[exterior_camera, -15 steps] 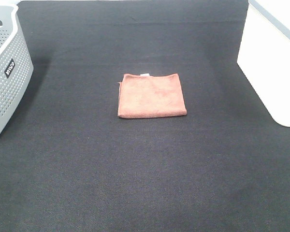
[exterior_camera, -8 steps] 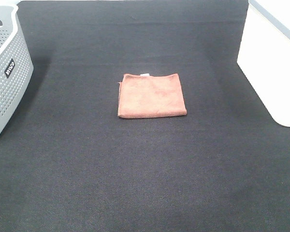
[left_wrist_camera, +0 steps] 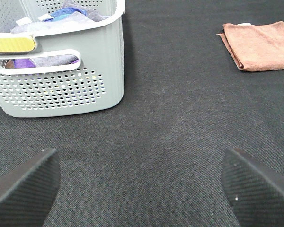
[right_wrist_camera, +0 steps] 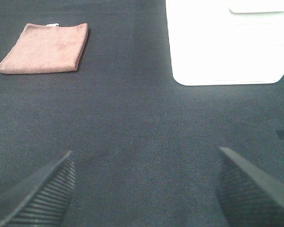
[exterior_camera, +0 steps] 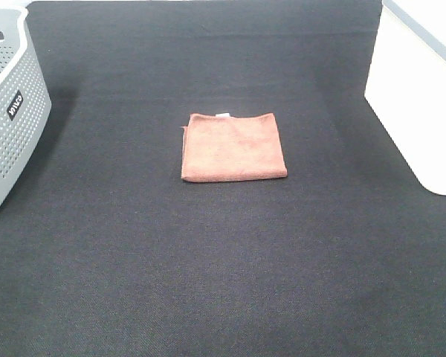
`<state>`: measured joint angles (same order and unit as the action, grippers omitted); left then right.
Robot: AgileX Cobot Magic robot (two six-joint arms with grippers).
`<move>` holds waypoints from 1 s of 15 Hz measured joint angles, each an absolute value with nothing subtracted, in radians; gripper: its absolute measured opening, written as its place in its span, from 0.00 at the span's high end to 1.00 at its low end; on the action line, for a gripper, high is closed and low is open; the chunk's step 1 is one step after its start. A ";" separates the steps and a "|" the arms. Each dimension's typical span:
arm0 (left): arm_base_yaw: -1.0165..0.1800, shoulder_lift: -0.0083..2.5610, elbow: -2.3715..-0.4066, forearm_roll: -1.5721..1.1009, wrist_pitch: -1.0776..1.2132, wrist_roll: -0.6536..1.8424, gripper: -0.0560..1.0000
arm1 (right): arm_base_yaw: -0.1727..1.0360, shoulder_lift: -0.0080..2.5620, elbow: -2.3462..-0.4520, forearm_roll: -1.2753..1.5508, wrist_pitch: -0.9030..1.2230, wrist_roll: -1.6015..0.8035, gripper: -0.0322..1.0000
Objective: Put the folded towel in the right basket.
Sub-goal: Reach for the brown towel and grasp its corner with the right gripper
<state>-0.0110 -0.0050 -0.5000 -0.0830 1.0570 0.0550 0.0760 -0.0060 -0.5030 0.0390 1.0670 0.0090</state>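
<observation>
A folded reddish-brown towel point(exterior_camera: 233, 146) lies flat in the middle of the black table; it also shows in the left wrist view point(left_wrist_camera: 258, 45) and the right wrist view point(right_wrist_camera: 45, 48). The right basket point(exterior_camera: 422, 89) is white and stands at the right edge; the right wrist view shows its wall point(right_wrist_camera: 227, 47). Neither arm appears in the high view. My left gripper point(left_wrist_camera: 142, 189) is open and empty over bare mat near the left basket. My right gripper point(right_wrist_camera: 144, 189) is open and empty, with the towel and the white basket both ahead of it.
A grey perforated basket point(exterior_camera: 11, 111) stands at the left edge and holds several cloths, seen in the left wrist view point(left_wrist_camera: 61, 66). Black mat point(exterior_camera: 223, 260) covers the table around the towel.
</observation>
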 joint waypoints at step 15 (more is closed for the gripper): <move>-0.011 -0.005 -0.500 -0.083 1.057 0.055 0.12 | 0.076 -0.006 -0.503 0.039 1.067 0.009 0.24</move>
